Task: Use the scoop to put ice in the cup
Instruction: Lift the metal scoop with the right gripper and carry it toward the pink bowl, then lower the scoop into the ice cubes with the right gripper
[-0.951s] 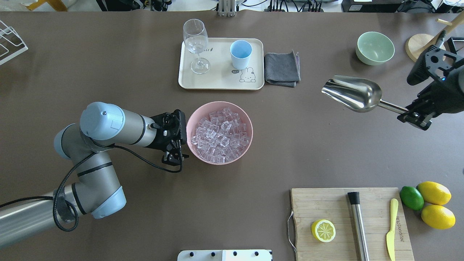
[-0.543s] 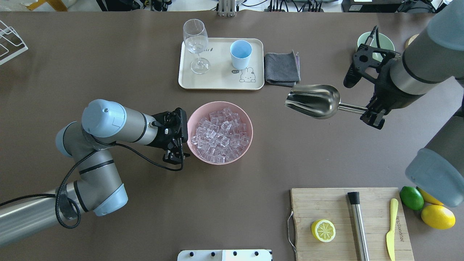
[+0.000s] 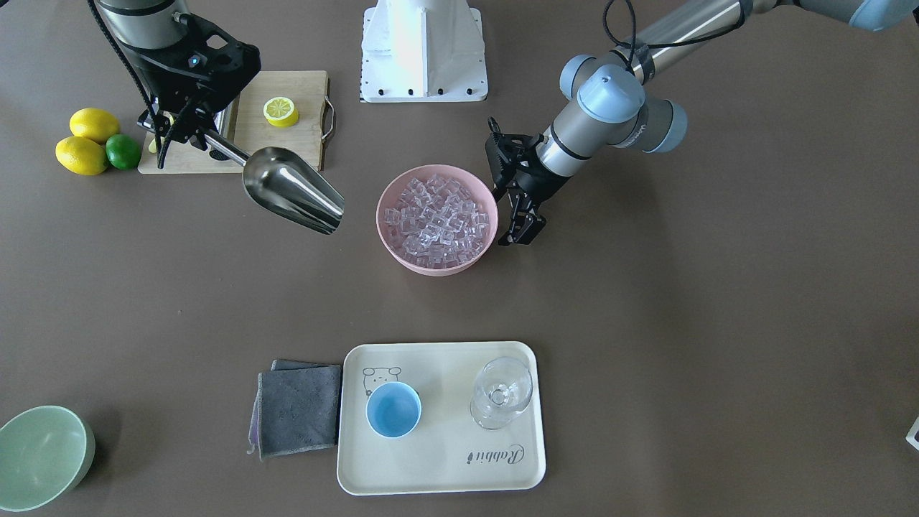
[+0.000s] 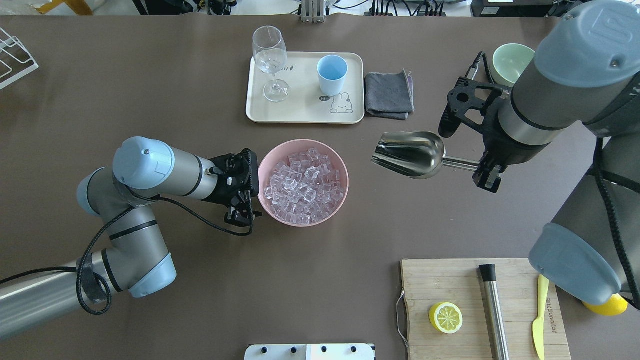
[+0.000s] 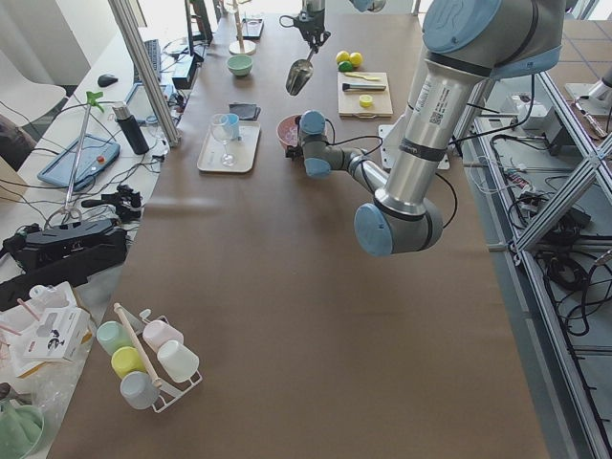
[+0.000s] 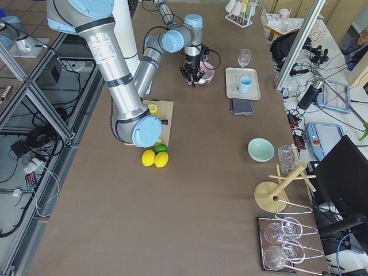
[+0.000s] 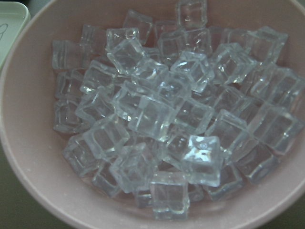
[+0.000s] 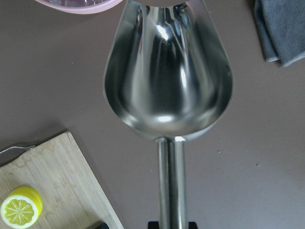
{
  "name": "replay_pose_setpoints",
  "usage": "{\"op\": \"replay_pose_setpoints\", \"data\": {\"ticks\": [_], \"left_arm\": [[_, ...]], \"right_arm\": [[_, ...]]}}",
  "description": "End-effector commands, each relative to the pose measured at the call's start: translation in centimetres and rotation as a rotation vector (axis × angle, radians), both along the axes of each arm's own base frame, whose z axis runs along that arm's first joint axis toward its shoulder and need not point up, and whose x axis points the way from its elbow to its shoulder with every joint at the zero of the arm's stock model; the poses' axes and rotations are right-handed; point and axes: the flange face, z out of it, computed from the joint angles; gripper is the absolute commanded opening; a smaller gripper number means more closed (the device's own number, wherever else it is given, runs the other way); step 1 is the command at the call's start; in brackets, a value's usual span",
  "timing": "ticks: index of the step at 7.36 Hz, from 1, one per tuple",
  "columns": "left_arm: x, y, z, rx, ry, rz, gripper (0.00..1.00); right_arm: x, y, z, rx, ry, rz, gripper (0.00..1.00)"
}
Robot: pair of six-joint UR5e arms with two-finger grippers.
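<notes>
- Two arms are in play: my right end effector (image 4: 487,172) is clamped on the handle of the scoop (image 4: 410,154), which hangs empty above the surface (image 4: 150,90), its mouth towards the pink bowl (image 4: 306,142).
- I judge this to be the approach before the first scoop; nothing is loaded yet.
- Next I need to dip the mouth into the ice (image 4: 302,185), push under the cubes and lift level.
- My left end effector (image 4: 239,216) sits just beside the bowl's outer wall; its fingers are apart.
- All the ice lies heaped in the bowl. The cup (image 4: 332,74) stands empty on the tray (image 4: 300,114), near an empty stemmed glass (image 4: 270,60).
</notes>
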Motion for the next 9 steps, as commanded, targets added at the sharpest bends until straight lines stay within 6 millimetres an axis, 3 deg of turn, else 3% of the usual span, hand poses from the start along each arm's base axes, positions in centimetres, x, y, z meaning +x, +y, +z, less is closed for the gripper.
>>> {"op": "replay_pose_setpoints", "data": {"ticks": [1, 2, 3, 5, 9], "left_arm": [[0.0, 0.0, 0.0, -0.001, 0.001, 0.0, 0.99], [-0.1, 0.1, 0.0, 0.001, 0.002, 0.001, 0.99], [-0.1, 0.1, 0.0, 0.0, 0.002, 0.0, 0.99], [-0.2, 0.2, 0.2, -0.007, 0.005, 0.019, 0.99], [-0.2, 0.2, 0.2, -0.009, 0.006, 0.023, 0.99]], "right_arm": [[-4.4, -1.6, -4.0, 0.029, 0.008, -0.065, 0.0], [-6.3, -1.7, -5.1, 0.037, 0.041, -0.082, 0.0], [-7.5, -1.2, -4.9, 0.024, 0.091, -0.097, 0.0], [-10.3, -1.8, -7.6, 0.029, 0.21, -0.158, 0.0], [-13.7, -0.7, -10.7, 0.062, 0.346, -0.247, 0.0]]}}
